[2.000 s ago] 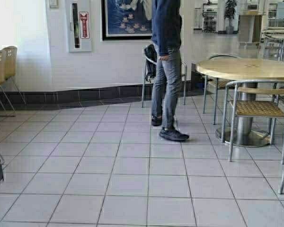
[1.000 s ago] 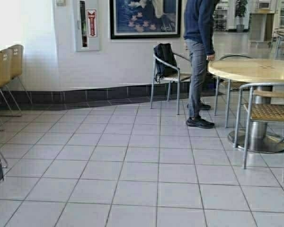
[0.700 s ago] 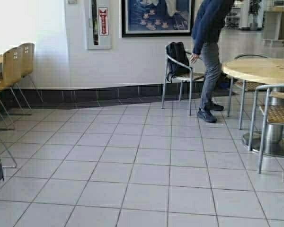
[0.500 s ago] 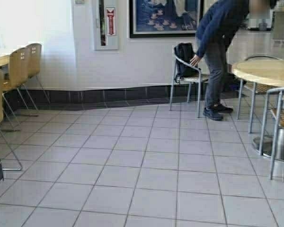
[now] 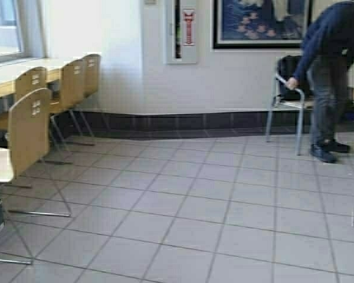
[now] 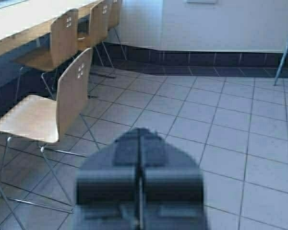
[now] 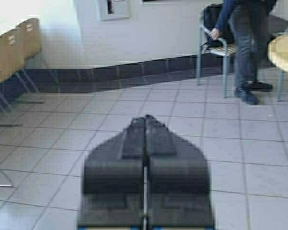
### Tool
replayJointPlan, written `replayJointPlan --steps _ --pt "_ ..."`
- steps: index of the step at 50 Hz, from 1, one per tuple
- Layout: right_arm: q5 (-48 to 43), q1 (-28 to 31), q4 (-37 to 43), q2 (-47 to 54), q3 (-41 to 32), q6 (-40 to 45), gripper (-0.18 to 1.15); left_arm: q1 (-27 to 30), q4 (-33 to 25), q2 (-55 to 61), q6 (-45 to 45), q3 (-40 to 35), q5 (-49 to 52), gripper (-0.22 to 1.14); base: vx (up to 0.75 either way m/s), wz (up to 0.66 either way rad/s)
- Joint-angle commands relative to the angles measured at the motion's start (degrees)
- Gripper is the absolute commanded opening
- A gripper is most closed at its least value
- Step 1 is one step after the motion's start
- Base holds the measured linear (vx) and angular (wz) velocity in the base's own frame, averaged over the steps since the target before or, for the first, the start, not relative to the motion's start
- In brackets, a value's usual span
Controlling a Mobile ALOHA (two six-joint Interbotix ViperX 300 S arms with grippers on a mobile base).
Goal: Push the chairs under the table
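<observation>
On the left side of my high view, the chairs [image 5: 29, 132] stand in a row along the table [image 5: 23, 71]; the nearest one is pulled out onto the tiled floor [image 5: 194, 206], apart from the table edge. My left gripper [image 6: 140, 143] has its fingers pressed together, holding nothing, above the floor near that chair. My right gripper [image 7: 145, 139] is also closed and empty. At upper right, a person [image 5: 333, 71] bends beside a grey armchair [image 5: 289, 103].
</observation>
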Motion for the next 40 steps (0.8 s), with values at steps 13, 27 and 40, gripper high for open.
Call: replayJointPlan --steps 13,27,40 --pt "0.7 0.09 0.09 -0.35 -0.7 0.0 0.04 -1.41 0.35 -0.44 -0.26 -0.26 -0.44 0.04 0.29 0.62" --pt "1.05 0.44 0.18 -0.62 -0.7 0.09 0.04 -1.41 0.35 -0.62 -0.26 -0.62 -0.53 0.04 0.28 0.65" --pt "1.14 0.53 0.09 0.62 -1.49 0.09 0.04 -1.41 0.35 -0.26 0.0 -1.23 -0.88 0.04 0.23 0.52"
